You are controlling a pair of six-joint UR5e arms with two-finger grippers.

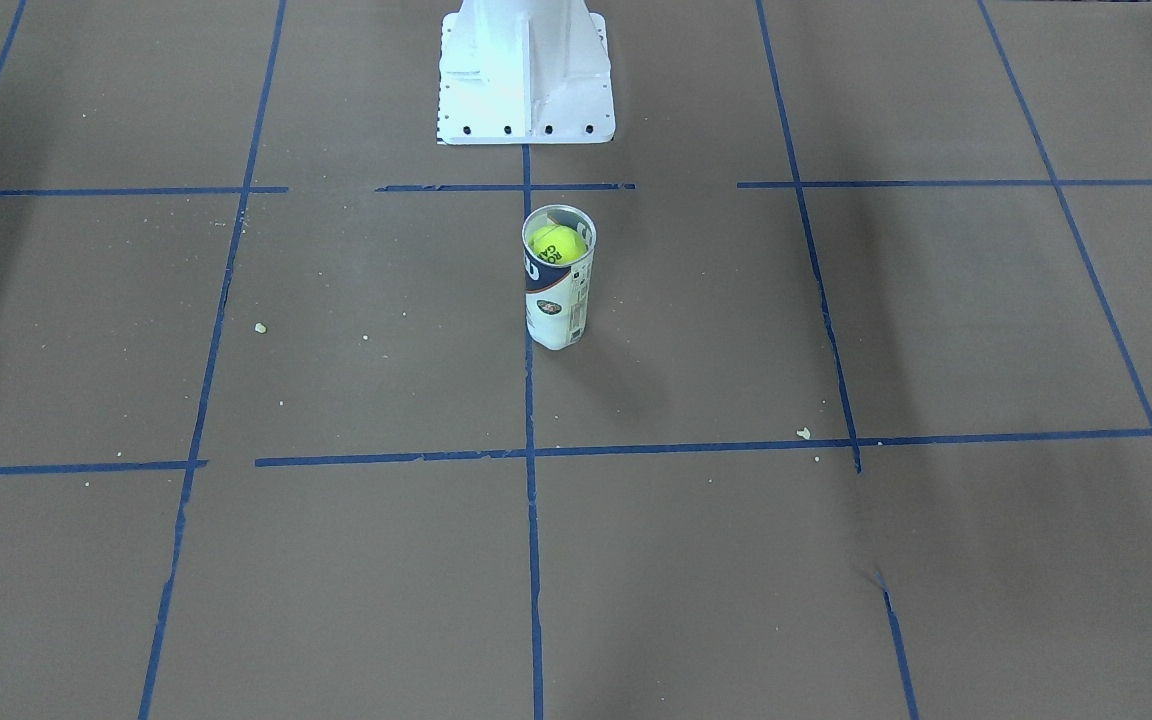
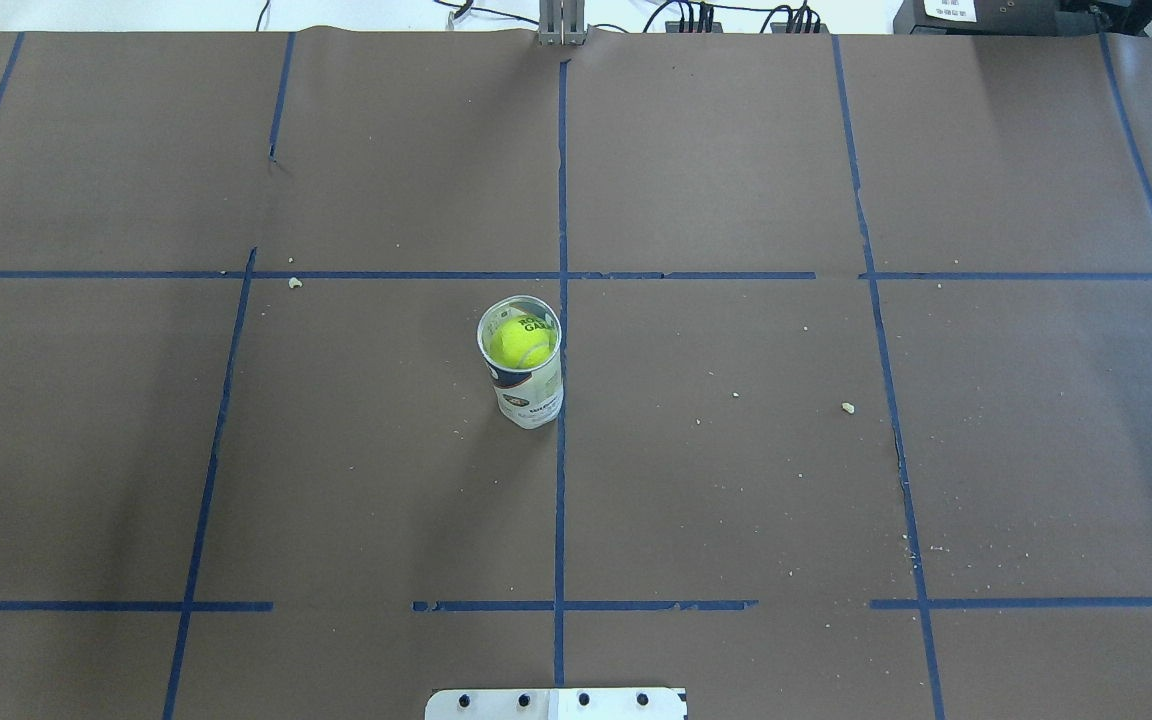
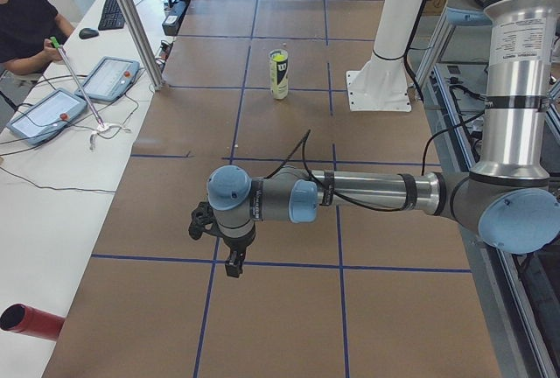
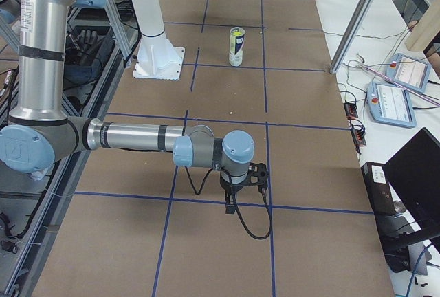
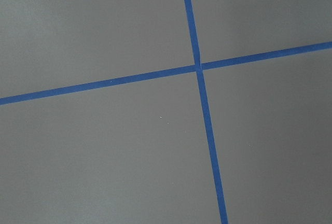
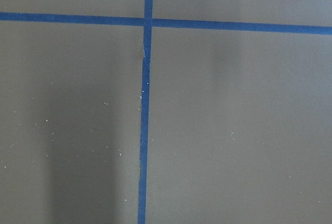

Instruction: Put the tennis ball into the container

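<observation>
The container (image 1: pixel 558 305) stands upright near the table's middle, just in front of the white robot base (image 1: pixel 524 75). The tennis ball (image 1: pixel 558 243) sits inside it, near the silvery rim, its black lettering showing in the overhead view on the tennis ball (image 2: pixel 521 342) within the container (image 2: pixel 532 392). My left gripper (image 3: pixel 232 264) shows only in the exterior left view, far from the tube (image 3: pixel 278 73), and I cannot tell whether it is open or shut. My right gripper (image 4: pixel 230 204) shows only in the exterior right view, equally far from the tube (image 4: pixel 236 46), its state unclear.
Brown paper with a grid of blue tape lines (image 2: pixel 560 200) covers the table. Small crumbs (image 2: pixel 847 407) lie scattered on it. Both wrist views hold only paper and tape. An operator's side table with tablets (image 3: pixel 52 111) runs along one edge, and a red cylinder (image 3: pixel 31 323) lies there.
</observation>
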